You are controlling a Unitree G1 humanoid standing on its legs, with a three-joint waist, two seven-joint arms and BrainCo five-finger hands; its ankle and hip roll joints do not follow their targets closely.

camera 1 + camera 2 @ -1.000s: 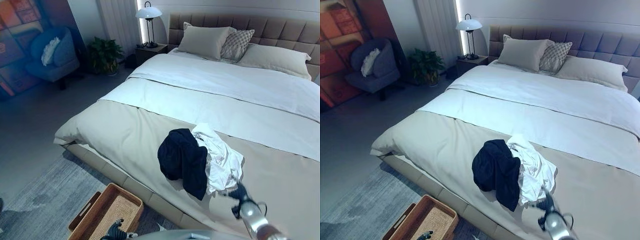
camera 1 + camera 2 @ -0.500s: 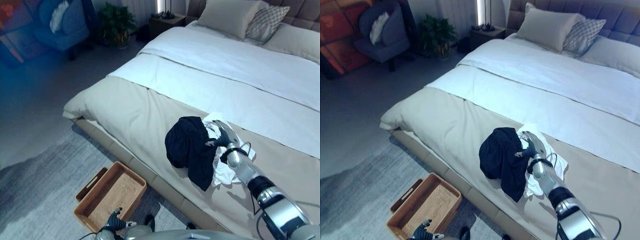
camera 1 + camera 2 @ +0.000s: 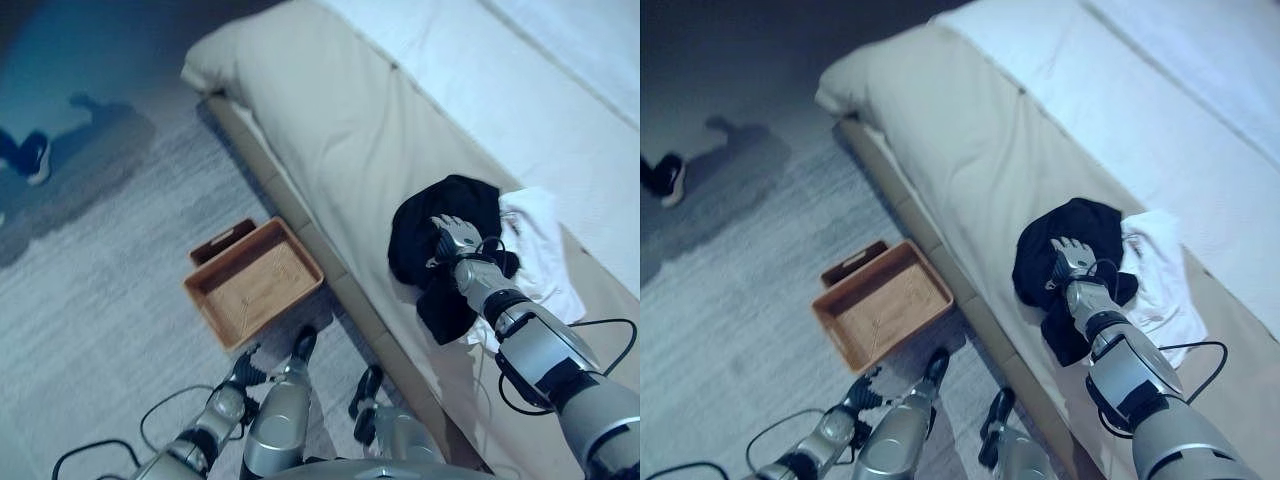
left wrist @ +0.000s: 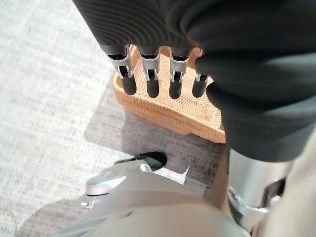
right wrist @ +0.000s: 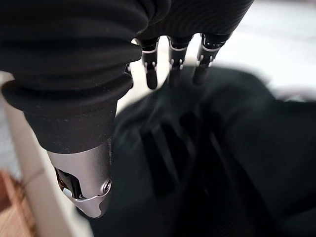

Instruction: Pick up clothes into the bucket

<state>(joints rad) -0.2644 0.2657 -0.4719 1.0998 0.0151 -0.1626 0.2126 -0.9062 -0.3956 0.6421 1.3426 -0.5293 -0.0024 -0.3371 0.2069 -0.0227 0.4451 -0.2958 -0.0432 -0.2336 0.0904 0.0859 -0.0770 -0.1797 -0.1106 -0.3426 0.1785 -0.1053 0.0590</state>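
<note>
Bedroom scene, bed [image 3: 330, 110] with beige cover: the dark garment [image 3: 425, 240] lies crumpled near the mattress edge, partly over a white garment [image 3: 540, 250]. Right hand [image 3: 455, 238] hovers just over the dark cloth, fingers extended and unclenched, apparently positioned to gather it. Woven basket [image 3: 252, 283] waits on the floor rug beside the bed, within reach for depositing. Left hand [image 4: 153, 81] hangs relaxed beside the basket.

No text, label, number or sign can be read anywhere. Nothing printed is seen on the basket [image 3: 252, 283], the dark garment [image 3: 432, 225] or the white garment [image 3: 535, 240]. The bed cover [image 3: 340, 130] and the rug [image 3: 90, 300] are likewise unmarked.
</note>
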